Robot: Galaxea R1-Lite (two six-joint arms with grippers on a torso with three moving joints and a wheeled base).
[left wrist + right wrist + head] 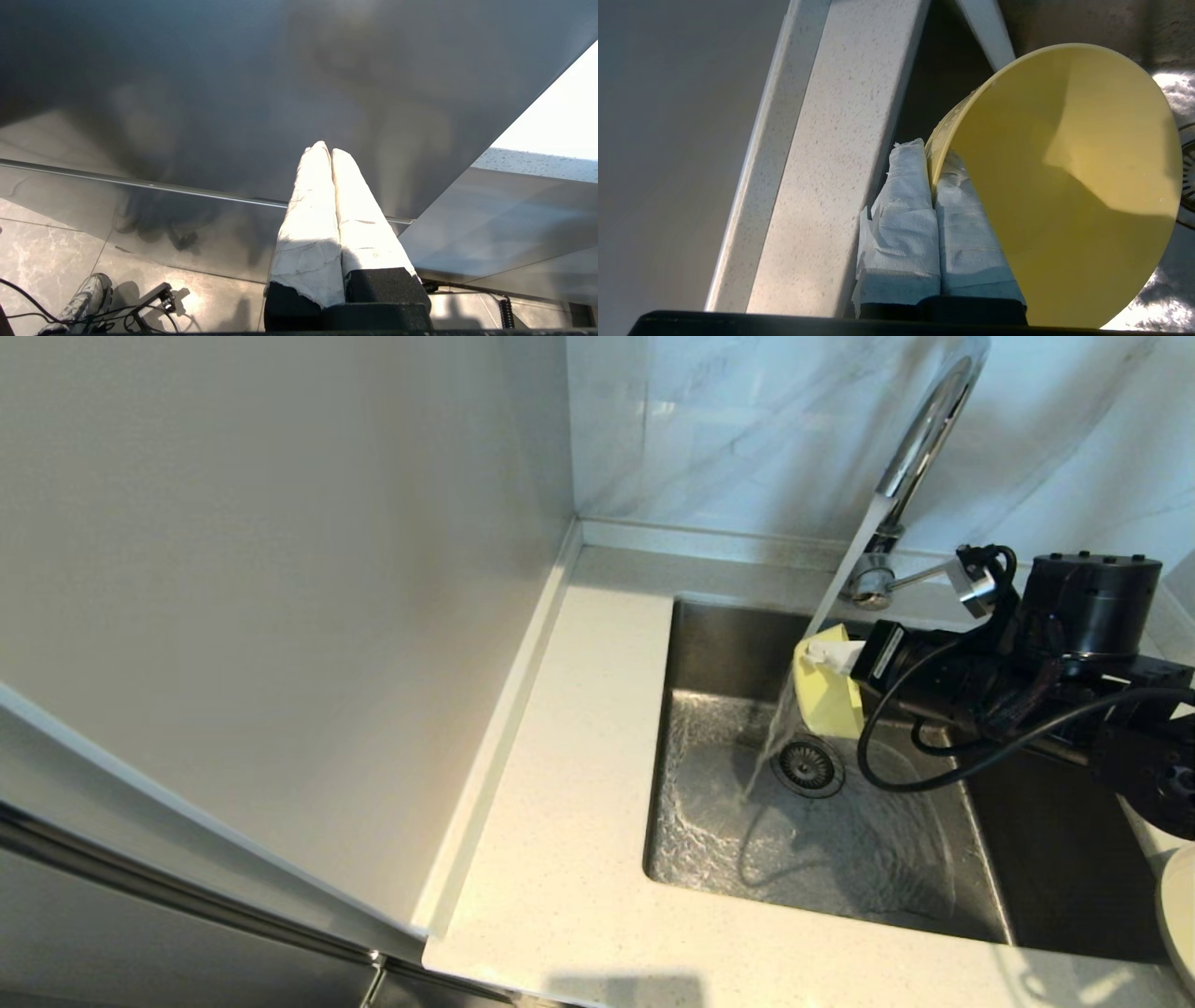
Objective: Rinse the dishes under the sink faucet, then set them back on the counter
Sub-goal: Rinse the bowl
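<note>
My right gripper (834, 656) is shut on the rim of the pale-yellow bowl (826, 695), holding it tipped on its side over the steel basin (709, 644). Its hollow (1064, 186) shows in the right wrist view, the rim pinched between the taped fingers (906, 196). Water pours from the chrome faucet (920, 448) past the bowl's left edge and down beside the drain (808, 765). An edge of the off-white plate (1178, 915) shows at the far right. The chopsticks are out of view. My left gripper (325, 150) is shut on nothing, parked higher than the counter beside a cabinet.
The speckled counter (579, 756) runs left of and in front of the basin, with a raised back edge (709, 537). A tall pale panel (280, 597) walls off the left. The faucet's side lever (920, 579) points right, near my right arm's cable.
</note>
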